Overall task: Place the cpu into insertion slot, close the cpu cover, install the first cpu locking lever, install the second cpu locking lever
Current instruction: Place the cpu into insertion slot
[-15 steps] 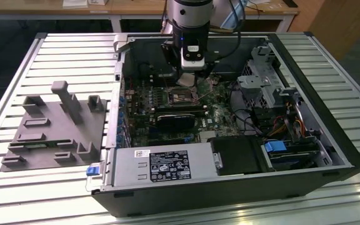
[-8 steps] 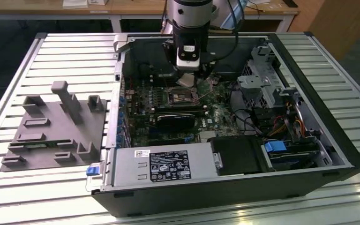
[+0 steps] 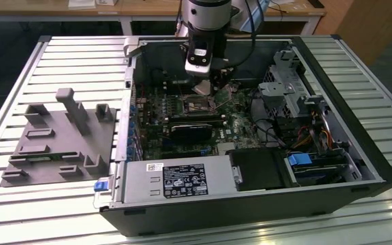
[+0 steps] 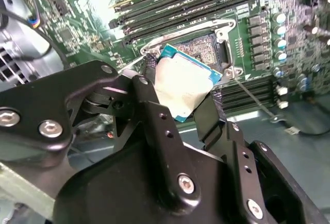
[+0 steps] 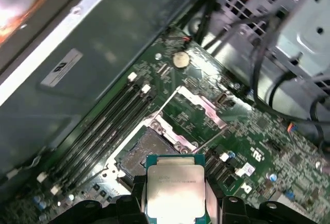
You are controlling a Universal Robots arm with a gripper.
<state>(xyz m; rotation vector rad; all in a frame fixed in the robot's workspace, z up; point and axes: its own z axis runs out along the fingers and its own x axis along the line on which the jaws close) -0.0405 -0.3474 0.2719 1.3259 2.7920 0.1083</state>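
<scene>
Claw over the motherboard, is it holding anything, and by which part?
The claw holds the cpu, clamped by two opposite edges, close to the empty insertion slot.

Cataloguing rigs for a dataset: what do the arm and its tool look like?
The arm is a silver-grey cylinder above a black section, with a dark cable beside it. The tool is black: angular linkage plates, silver screw heads, two flat fingers with small holes.

I am holding the cpu [image 4: 188, 80] between my gripper's [image 4: 181, 87] 2 fingers [image 4: 209, 116], just over the insertion slot [image 5: 142, 154]. The cpu cover [image 5: 200, 106] is standing open beside it. Memory slots [image 5: 111, 126] are running along 2 sides.
</scene>
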